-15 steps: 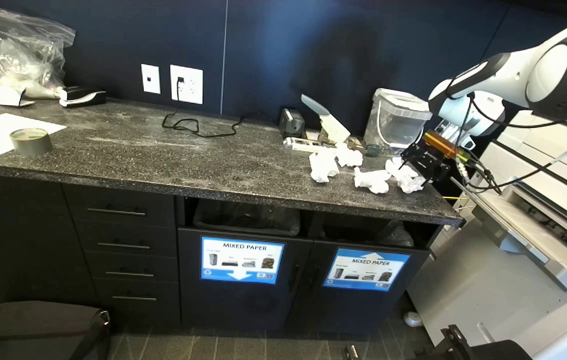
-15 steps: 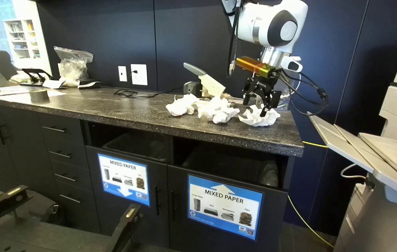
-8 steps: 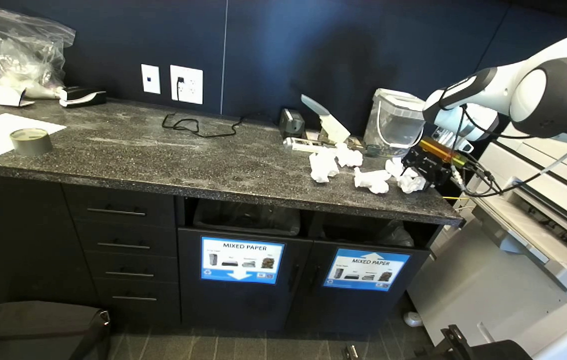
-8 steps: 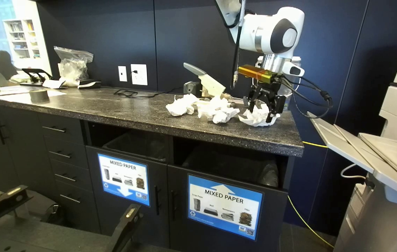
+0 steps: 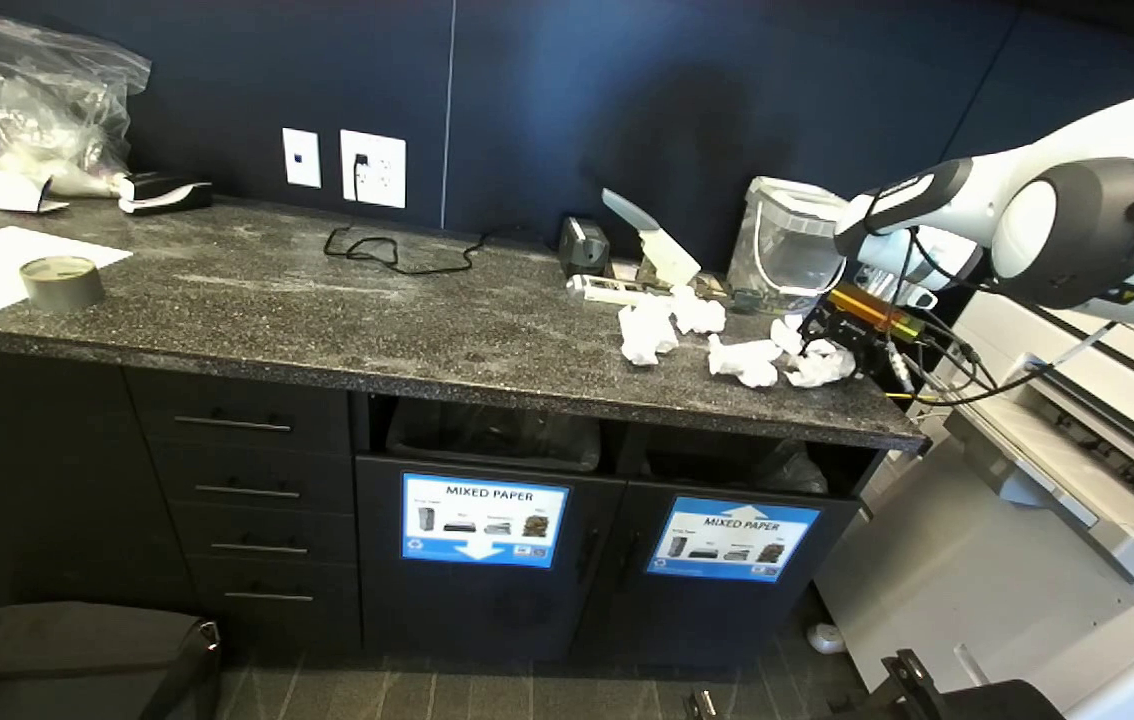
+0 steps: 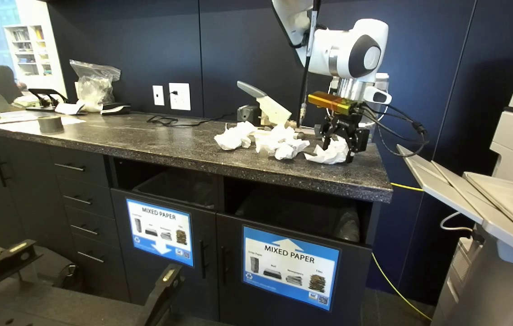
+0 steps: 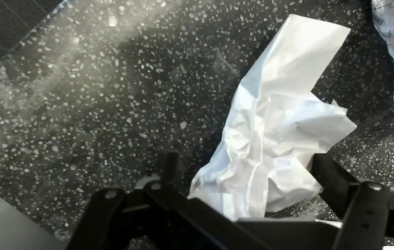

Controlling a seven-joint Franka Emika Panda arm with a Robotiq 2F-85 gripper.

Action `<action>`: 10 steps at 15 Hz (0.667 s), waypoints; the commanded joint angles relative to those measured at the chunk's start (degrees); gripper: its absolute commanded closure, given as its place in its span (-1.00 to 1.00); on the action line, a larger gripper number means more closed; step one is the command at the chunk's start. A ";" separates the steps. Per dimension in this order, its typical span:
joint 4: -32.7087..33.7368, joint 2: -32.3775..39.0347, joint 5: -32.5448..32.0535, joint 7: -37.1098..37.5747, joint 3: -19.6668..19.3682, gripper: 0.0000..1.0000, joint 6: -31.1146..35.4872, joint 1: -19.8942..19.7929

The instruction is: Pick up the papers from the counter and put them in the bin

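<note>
Wrist view: the gripper (image 7: 245, 165) is spread wide, with a paper (image 7: 263, 142) between its two sides, not squeezing it yet. That paper sits on the counter (image 7: 131, 104). In both exterior views, more papers (image 6: 279, 140) lie near it. They all still have to go in the bin (image 6: 351, 271). I can't tell if any others are already inside.

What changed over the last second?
The arm lowered the open jaws around the rightmost paper scrap in both exterior views, which shifted slightly toward the other scraps. Nothing visibly gripped or let go. Those and the bucket stayed put.
</note>
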 commanded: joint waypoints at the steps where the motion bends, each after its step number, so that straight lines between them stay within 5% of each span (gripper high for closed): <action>1: 5.78 3.02 -1.55 1.39 -0.56 -0.31 -1.87 0.25; 8: 6.62 3.28 -2.12 0.47 -0.88 0.69 -3.98 0.58; 10: 6.51 3.18 -2.86 -0.28 -0.92 0.73 -4.79 0.73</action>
